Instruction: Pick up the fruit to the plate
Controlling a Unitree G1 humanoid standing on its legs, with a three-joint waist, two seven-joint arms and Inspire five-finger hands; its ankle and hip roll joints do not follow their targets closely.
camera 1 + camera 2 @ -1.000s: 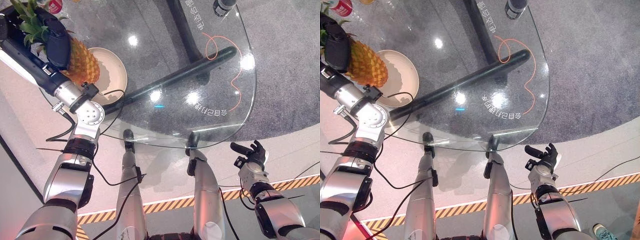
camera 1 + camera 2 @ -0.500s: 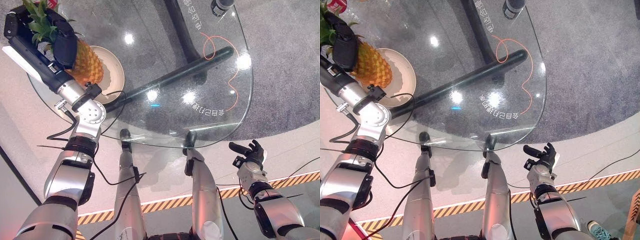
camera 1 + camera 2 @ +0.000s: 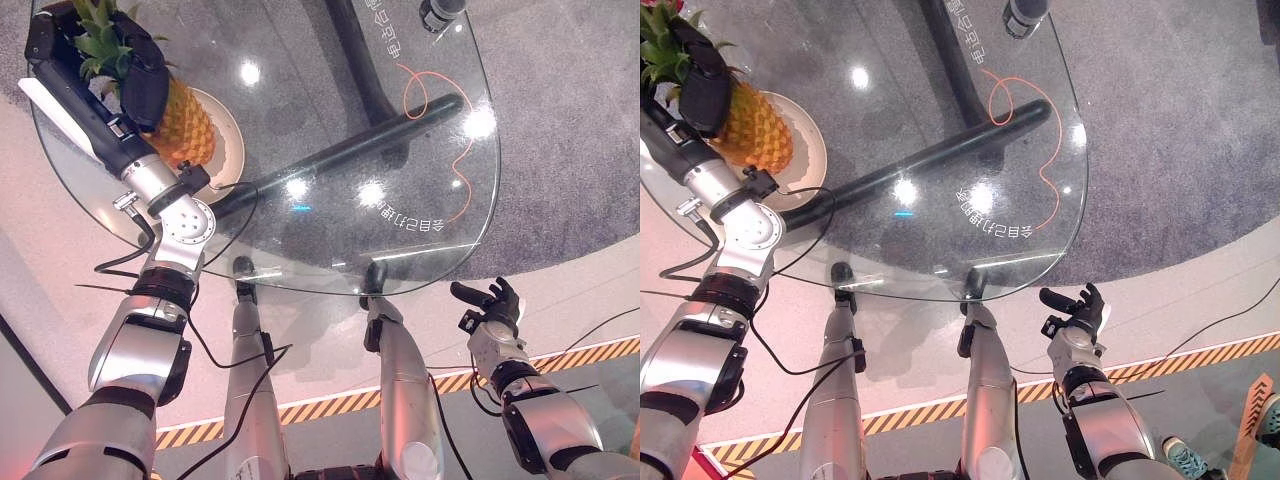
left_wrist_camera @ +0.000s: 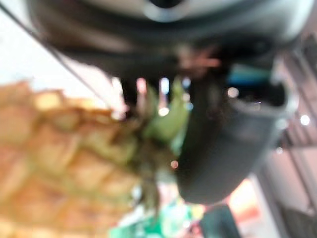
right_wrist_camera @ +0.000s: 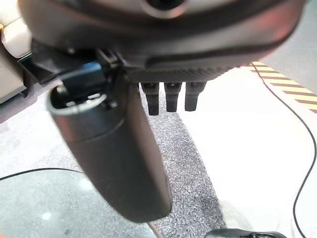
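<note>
A pineapple [image 3: 185, 125] with green leaves is held over the beige plate [image 3: 228, 150] at the far left of the round glass table [image 3: 420, 150]. My left hand [image 3: 140, 75] is shut on the pineapple near its crown; the left wrist view shows the yellow rind [image 4: 59, 163] and leaves right by the thumb [image 4: 228, 144]. Whether the pineapple touches the plate I cannot tell. My right hand [image 3: 488, 305] hangs open below the table's near edge, over the pale floor, holding nothing.
A dark table base bar [image 3: 350, 150] runs under the glass. An orange printed line curls on the right half of the table. A dark cylinder [image 3: 440, 12] stands at the far edge. Striped tape [image 3: 330, 405] marks the floor near my feet.
The camera has shifted. My left hand has brought the pineapple further over the plate. The right hand has stayed still.
</note>
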